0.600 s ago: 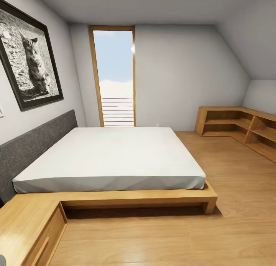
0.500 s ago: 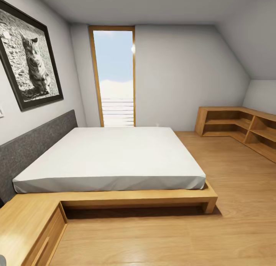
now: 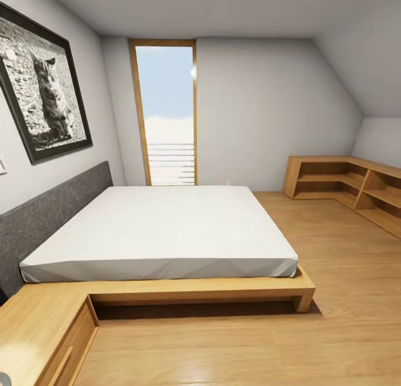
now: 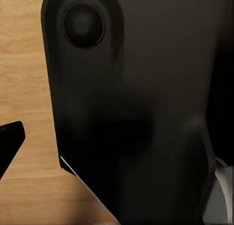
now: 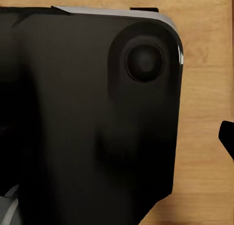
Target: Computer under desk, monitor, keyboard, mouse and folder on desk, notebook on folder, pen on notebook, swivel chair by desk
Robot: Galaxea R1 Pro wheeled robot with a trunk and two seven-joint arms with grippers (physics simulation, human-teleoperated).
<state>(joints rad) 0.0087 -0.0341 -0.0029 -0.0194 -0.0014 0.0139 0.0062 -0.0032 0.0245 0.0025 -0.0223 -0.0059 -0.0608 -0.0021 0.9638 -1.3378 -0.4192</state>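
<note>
where a framed cat photo [image 3: 47, 88] hangs, bed [image 3: 167, 230], no legible writing

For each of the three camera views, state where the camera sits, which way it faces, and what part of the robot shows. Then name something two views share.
Head view: from the robot's head, facing forward and down over the bed, window, cat picture and corner shelves.
Left wrist view: near the left gripper, facing down at the wood floor, behind a black robot part.
Right wrist view: near the right gripper, facing the same floor, behind a similar black part.
Shared: the wood floor.
</note>
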